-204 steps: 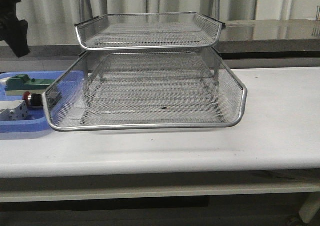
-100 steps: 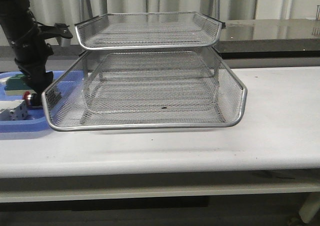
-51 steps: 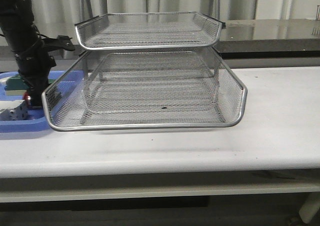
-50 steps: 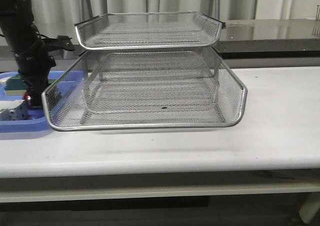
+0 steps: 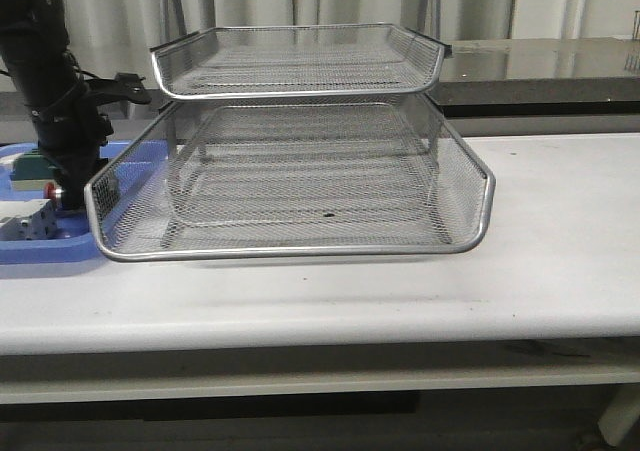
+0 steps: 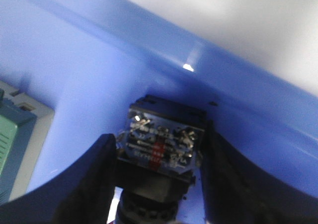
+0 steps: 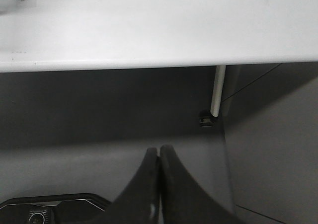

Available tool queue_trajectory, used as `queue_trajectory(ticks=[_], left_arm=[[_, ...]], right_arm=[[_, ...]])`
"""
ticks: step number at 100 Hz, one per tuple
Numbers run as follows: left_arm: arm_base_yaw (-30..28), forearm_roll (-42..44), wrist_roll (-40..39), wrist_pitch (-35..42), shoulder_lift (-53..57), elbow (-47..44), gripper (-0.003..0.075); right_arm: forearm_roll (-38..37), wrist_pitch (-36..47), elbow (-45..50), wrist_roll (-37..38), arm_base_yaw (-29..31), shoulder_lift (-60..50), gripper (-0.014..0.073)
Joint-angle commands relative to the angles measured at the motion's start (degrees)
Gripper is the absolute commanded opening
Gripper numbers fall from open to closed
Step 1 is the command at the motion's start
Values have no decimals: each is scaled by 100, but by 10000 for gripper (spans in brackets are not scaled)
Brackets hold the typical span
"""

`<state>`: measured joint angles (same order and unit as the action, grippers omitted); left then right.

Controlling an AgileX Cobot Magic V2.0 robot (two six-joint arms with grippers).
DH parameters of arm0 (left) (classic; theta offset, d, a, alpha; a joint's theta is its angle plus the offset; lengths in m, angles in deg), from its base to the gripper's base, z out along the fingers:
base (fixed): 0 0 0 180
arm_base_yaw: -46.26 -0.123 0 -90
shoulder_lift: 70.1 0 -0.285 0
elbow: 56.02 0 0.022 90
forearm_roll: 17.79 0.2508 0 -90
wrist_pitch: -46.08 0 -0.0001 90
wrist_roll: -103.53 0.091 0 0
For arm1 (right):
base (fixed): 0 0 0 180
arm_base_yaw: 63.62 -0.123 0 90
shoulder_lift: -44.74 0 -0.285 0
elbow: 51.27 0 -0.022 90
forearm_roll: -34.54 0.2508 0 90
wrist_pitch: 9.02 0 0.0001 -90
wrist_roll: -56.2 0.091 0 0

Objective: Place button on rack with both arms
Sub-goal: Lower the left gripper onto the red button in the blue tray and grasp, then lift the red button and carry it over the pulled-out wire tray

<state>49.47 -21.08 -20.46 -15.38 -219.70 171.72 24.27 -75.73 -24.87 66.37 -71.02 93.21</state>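
The button (image 6: 161, 144) lies in the blue tray, its black rear block facing the left wrist camera; its red head (image 5: 51, 192) just shows in the front view. My left gripper (image 6: 159, 139) is down in the tray (image 5: 68, 199), left of the rack, with both fingers (image 6: 94, 179) closing in on the sides of the button's block. The rack (image 5: 300, 171), silver wire mesh with stacked trays, stands mid-table. My right gripper (image 7: 159, 152) is shut and empty, raised near the table's front edge, out of the front view.
The blue plastic tray (image 5: 40, 246) at the far left also holds a green-and-cream block (image 5: 35, 163) and a white boxy switch (image 5: 25, 221). The rack's lower tray rim overlaps the blue tray's right end. A table leg (image 7: 217, 90) shows under the table edge.
My left arm came down from the upper left into the blue tray over the button and has held nearly still for the last half second. The rack has not moved.
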Motion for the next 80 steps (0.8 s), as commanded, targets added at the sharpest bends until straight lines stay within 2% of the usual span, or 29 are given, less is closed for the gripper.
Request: queue_trajectory(ticks=[1, 17, 39, 52, 80], left_arm=[[21, -62, 13, 127, 345, 191, 137], [21, -62, -34, -160, 371, 563, 61], [-54, -62, -441, -1107, 392, 1475, 60], [-187, 2, -978, -1107, 559, 1743, 60], [-397, 93, -1560, -1107, 1404, 1517, 60]], right_arm=[[-149, 239, -195, -10, 25, -10, -67], [-149, 239, -195, -10, 25, -10, -67], [-149, 239, -195, -10, 25, -10, -67], [-149, 239, -195, -10, 25, -10, -67], [-149, 244, -195, -10, 25, -10, -67]])
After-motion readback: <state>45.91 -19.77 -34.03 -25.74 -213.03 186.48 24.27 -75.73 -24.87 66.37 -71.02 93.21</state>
